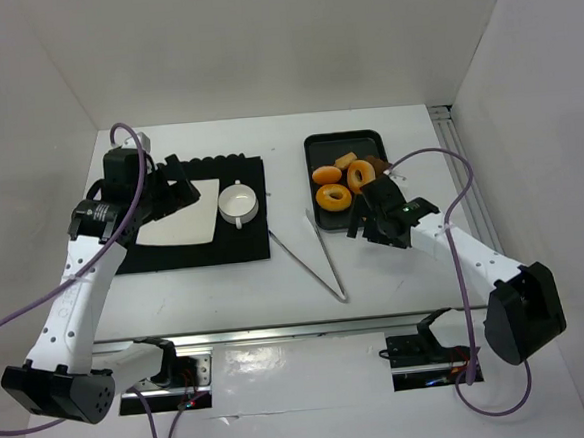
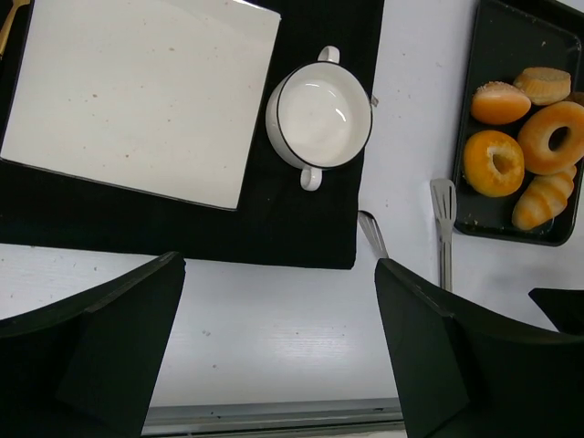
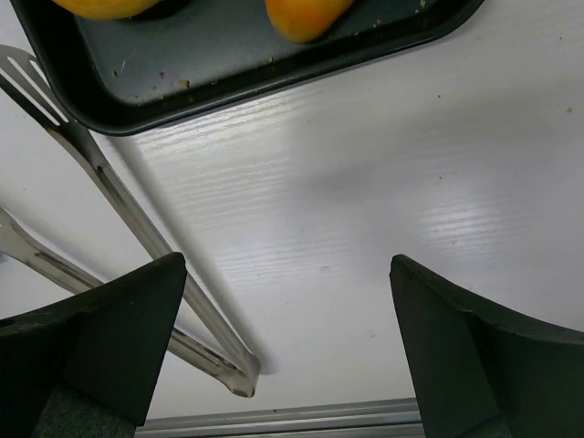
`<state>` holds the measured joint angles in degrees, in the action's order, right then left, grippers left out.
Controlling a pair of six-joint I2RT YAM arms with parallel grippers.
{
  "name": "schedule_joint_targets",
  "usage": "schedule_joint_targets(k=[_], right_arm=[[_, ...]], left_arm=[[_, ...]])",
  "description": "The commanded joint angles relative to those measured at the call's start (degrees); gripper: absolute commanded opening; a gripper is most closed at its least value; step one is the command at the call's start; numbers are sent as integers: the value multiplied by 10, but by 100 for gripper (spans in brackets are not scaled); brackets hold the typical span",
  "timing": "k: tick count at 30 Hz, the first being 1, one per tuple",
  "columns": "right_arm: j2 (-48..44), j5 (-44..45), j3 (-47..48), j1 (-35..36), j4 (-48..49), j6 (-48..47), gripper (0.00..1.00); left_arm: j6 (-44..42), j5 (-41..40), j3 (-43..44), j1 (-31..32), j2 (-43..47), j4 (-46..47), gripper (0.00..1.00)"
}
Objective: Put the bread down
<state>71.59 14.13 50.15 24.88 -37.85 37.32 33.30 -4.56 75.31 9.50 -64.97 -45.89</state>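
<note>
Bread [image 2: 494, 162]: rings and rolls grouped in the dark tray [image 2: 511, 41] at the right, not yet lifted
Tongs [image 1: 320, 262]: flat on the surface beside the tray, probably the serving tool
Right pincer [image 3: 287, 265]: wide, empty, over the table at the tray's front edge
Plate [image 2: 137, 91]: bare on the black mat [image 2: 301, 228], likely the destination
Left pincer [image 2: 281, 265]: wide, empty
Writing: none readable

No legible text, brand, number or sign in any of three views. Small pale mark on left arm's [image 1: 99, 214] black wrist housing, 9 o'clock in top view, too small to read.
</note>
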Motion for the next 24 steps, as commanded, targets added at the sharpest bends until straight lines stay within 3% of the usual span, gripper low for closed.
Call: schedule_joint_targets(k=[1, 11, 17, 24], right_arm=[[-22, 6, -14, 3, 28, 1, 100], [-30, -42, -20, 10, 54, -48, 100], [-24, -67, -20, 119, 120, -95, 100], [59, -36, -20, 238, 145, -123, 100]], left_arm=[[1, 8, 9, -3, -2, 23, 98], [-4, 3, 9, -3, -2, 23, 100], [-10, -3, 9, -3, -9, 28, 100], [-4, -3, 4, -3, -15, 28, 100]])
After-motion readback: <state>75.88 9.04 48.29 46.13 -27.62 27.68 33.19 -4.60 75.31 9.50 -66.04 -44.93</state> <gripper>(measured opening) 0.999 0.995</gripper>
